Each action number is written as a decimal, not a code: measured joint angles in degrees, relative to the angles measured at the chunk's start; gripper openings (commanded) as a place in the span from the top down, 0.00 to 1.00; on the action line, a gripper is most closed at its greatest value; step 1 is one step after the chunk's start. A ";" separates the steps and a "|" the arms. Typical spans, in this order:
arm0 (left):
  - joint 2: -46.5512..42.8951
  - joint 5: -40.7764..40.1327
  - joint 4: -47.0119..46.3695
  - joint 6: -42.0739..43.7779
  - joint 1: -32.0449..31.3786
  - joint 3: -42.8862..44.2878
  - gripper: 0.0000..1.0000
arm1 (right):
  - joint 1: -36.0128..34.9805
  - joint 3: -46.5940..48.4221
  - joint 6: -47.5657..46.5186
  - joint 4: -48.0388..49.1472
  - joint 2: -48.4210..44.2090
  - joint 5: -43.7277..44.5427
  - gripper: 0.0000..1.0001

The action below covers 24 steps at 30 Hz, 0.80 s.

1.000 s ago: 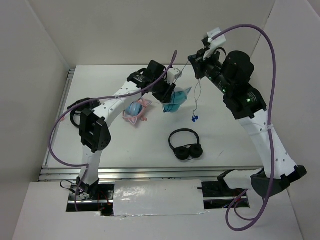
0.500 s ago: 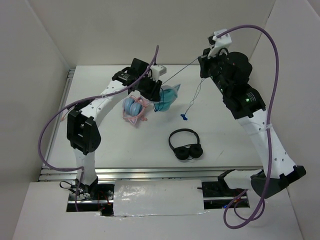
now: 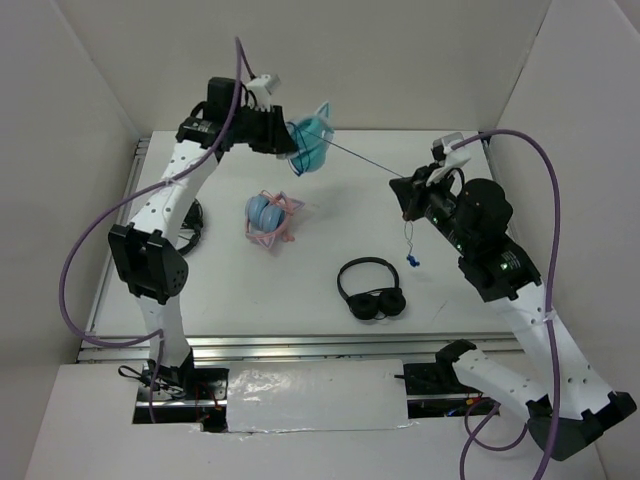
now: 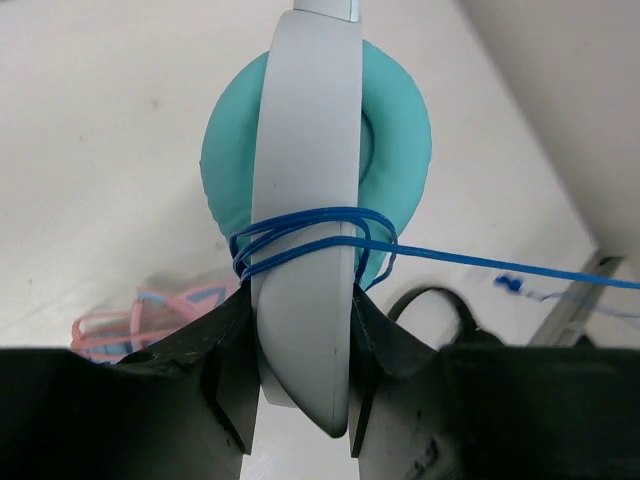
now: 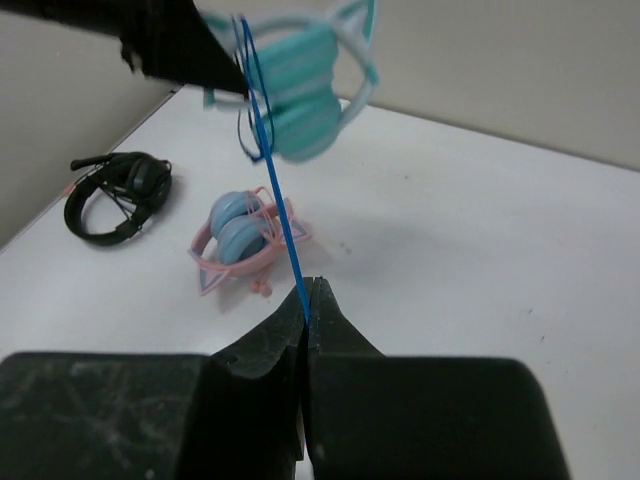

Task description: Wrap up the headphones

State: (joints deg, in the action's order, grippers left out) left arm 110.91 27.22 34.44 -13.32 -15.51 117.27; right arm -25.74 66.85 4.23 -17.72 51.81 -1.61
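Four headsets are in view, and only one of them is off the white counter [image 3: 250, 290]. That one is the teal over-ear headphones [image 3: 308, 145], with soft round padded cups, pointed cat ears and a smooth pale plastic band. They hang in the air over the far side of the counter, held by the left end effector [image 4: 300, 330], whose two black fingers are clamped on either side of the band. One thin blue cable [image 4: 300, 232] loops several times round the band, then runs taut to the right end effector [image 5: 310, 302], whose fingers are pressed together and pinch it. Past that pinch the cable hangs slack, ending in one small blue plug [image 3: 411, 262]. On the counter lie one blue-cupped headset with a thin pink cat-ear band [image 3: 268, 218] and, nearer the arms, one matte black headset with round cups [image 3: 371, 292]. A second black headset with a boom microphone [image 5: 115, 195] lies near the counter's left edge.
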 measured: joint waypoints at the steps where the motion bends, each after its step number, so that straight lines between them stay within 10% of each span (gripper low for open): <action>1: 0.00 1.70 -0.57 -1.25 0.90 1.27 1.00 | -0.07 -1.53 0.79 0.35 -0.90 -0.46 1.00; 12: -3.98 26.29 -22.62 -27.50 11.67 -1.29 1.00 | -0.04 -15.72 5.40 11.10 0.92 -8.50 1.00; 24: -11.28 37.13 -38.95 -42.34 10.10 -3.32 1.00 | 0.87 -15.19 5.09 22.23 19.69 -15.34 1.00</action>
State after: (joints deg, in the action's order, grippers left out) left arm 99.63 64.36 -4.51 -55.66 -5.41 113.95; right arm -24.86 51.66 9.32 4.51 71.50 -16.95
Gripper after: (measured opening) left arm 0.444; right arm 0.007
